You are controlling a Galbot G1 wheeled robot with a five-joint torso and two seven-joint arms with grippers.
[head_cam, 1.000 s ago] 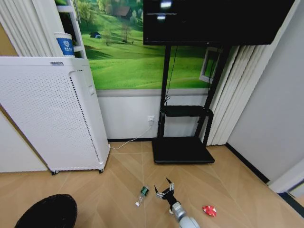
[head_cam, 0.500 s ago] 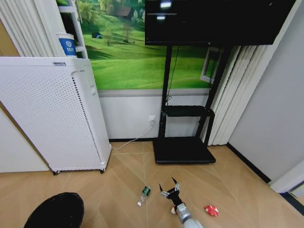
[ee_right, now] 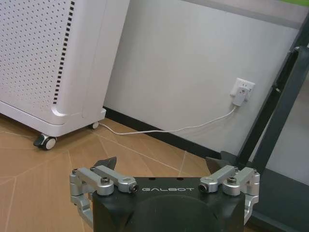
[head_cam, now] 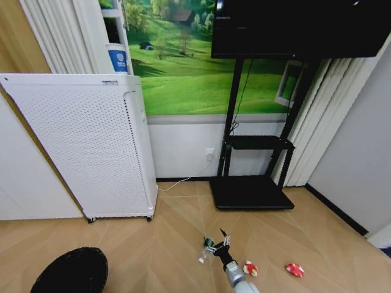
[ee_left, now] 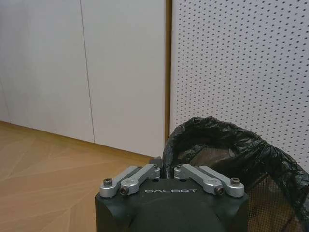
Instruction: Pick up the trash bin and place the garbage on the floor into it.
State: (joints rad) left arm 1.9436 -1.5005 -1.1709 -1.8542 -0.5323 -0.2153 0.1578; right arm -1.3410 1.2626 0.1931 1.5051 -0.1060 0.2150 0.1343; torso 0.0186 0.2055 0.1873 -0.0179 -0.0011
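Observation:
The trash bin [head_cam: 72,273], black mesh with a black bag liner, shows at the lower left of the head view. In the left wrist view my left gripper [ee_left: 165,170] is shut on the trash bin [ee_left: 227,154] at its rim. My right gripper [head_cam: 217,242] hangs open low over the floor [head_cam: 153,244], right beside the small clear-greenish bottle [head_cam: 205,249]. Two red-and-white wrappers [head_cam: 249,267] [head_cam: 294,268] lie to the right of it. In the right wrist view the right gripper [ee_right: 161,164] has its fingers [ee_right: 106,162] spread wide, with nothing between them.
A tall white perforated appliance [head_cam: 85,146] on casters stands at the left against the wall. A black TV stand [head_cam: 250,192] with a flat base sits at the back, with a white cable [ee_right: 164,129] running to a wall socket. A grey wall closes the right side.
The head camera has swung, shifting the whole picture rightward and bringing a second wrapper into sight. The right gripper now sits closer to the bottle than before.

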